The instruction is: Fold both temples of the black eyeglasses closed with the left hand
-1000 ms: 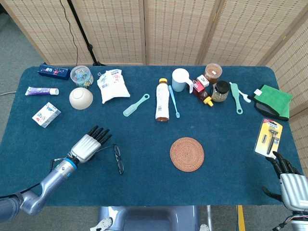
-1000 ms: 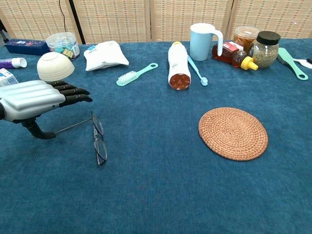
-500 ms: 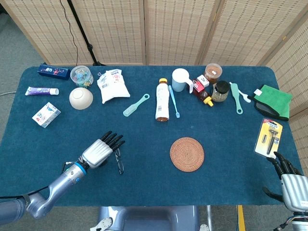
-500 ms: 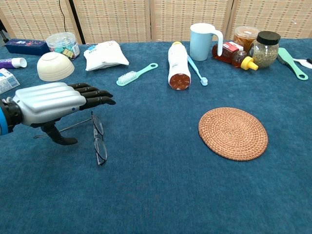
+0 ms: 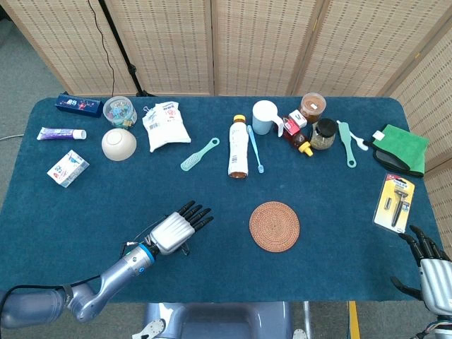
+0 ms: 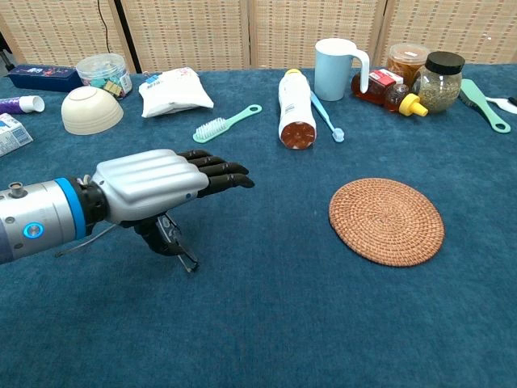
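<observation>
The black eyeglasses (image 6: 187,259) lie on the blue tablecloth near the front left. My left hand (image 6: 157,184) hovers flat right over them, palm down, fingers stretched out toward the right. Its thumb hangs down beside the frame; I cannot tell whether it touches. One thin temple (image 6: 81,241) sticks out to the left under the wrist. In the head view the left hand (image 5: 176,228) hides nearly all of the glasses. My right hand (image 5: 431,263) hovers at the table's front right corner, fingers apart and holding nothing.
A round wicker coaster (image 5: 275,226) lies right of the left hand. Further back are a teal brush (image 5: 199,154), a lying bottle (image 5: 239,147), a white bowl (image 5: 119,143) and a white pouch (image 5: 165,126). A razor pack (image 5: 394,203) sits near the right hand.
My left hand has moved right and toward the table's front, from beside the glasses to directly above them, now covering most of the frame. The right hand has barely shifted.
</observation>
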